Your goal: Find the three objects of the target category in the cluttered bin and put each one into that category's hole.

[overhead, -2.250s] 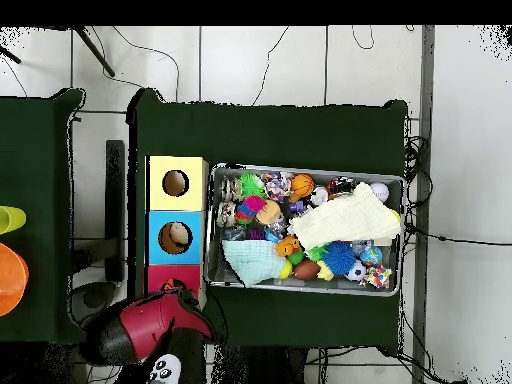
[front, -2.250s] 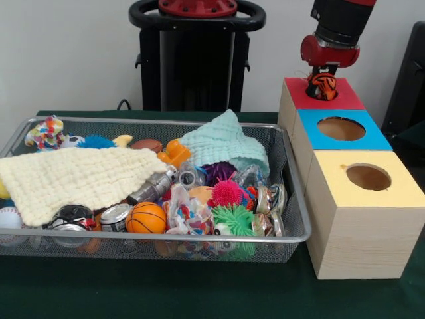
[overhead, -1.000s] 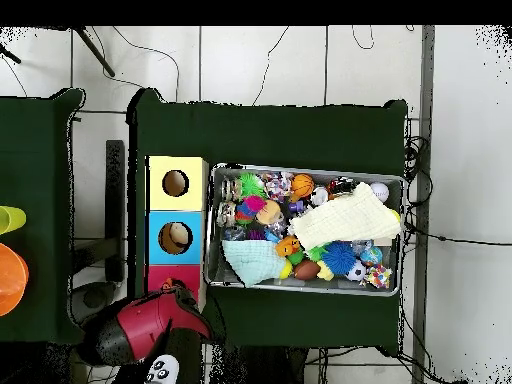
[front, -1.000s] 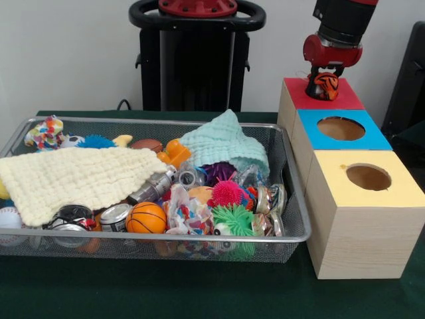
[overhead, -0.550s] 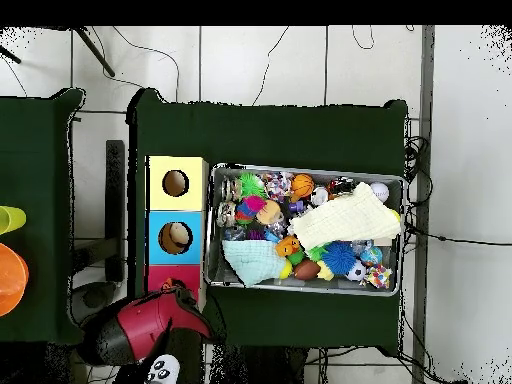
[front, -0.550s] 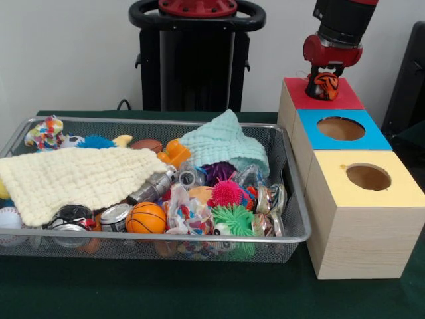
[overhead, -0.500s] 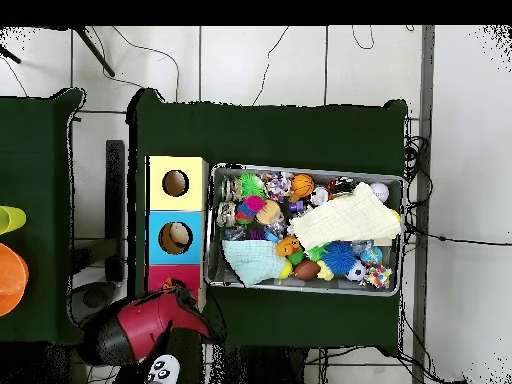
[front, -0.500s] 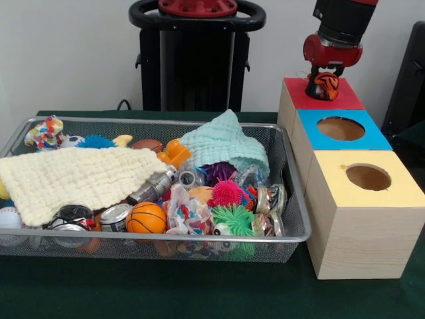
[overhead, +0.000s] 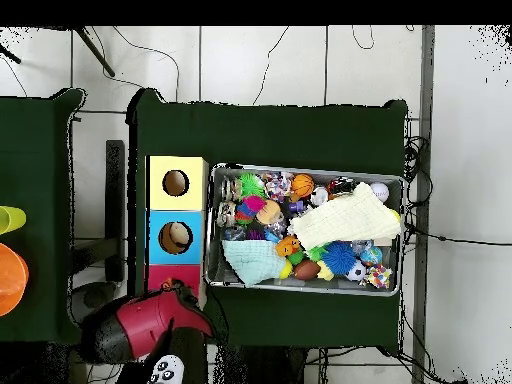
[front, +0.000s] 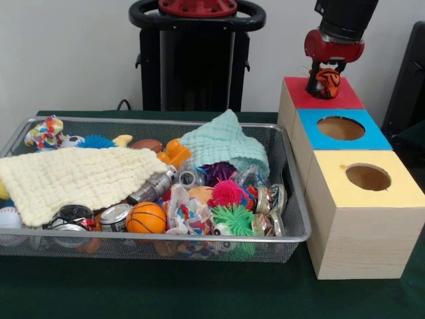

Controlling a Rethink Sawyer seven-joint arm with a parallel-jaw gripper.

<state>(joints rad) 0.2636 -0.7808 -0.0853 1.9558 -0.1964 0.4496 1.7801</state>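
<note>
Now jaws pinch striped plush tiger (front: 323,82) — red-topped box (front: 299,98).

text: none readable | labels: none | numbers: none

The orange, black-striped tiger toy (front: 323,82) hangs just above the red-topped box (front: 332,100); the silver wire-mesh bin (front: 292,199) sits beside the boxes, packed with clutter.

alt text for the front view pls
The gripper holds a tiger toy over the red-topped box, beside blue and yellow boxes. A wire bin of cluttered toys and cloths sits left.
</note>
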